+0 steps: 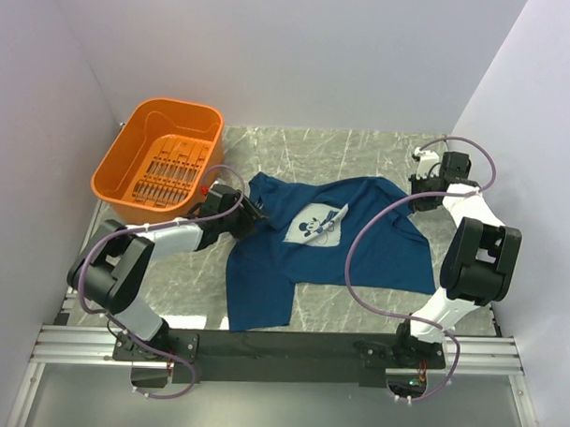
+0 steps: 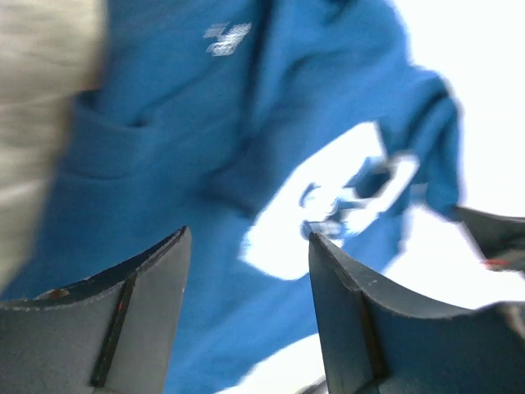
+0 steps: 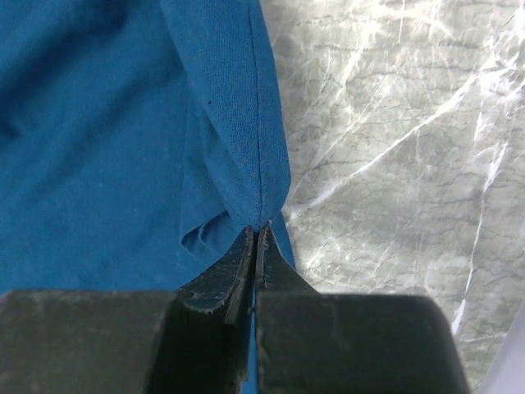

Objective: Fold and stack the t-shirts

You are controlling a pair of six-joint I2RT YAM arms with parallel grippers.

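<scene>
- The t-shirt (image 1: 330, 253) lay rumpled, print up, on the table (image 1: 362, 151).
- My right end effector (image 3: 255, 231) was clamped on its edge fold; my left end effector (image 2: 250, 236) gaped empty above the cloth.
- Risk: that thin pinch could slip under a pull, bunching the fabric.

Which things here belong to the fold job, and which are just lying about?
Job:
- navy t-shirt, spread out, not yet folded
- right pincer, shut on the shirt's edge
- left pincer, open at the shirt's other side

Lying about:
- orange basket, far left on the table
</scene>
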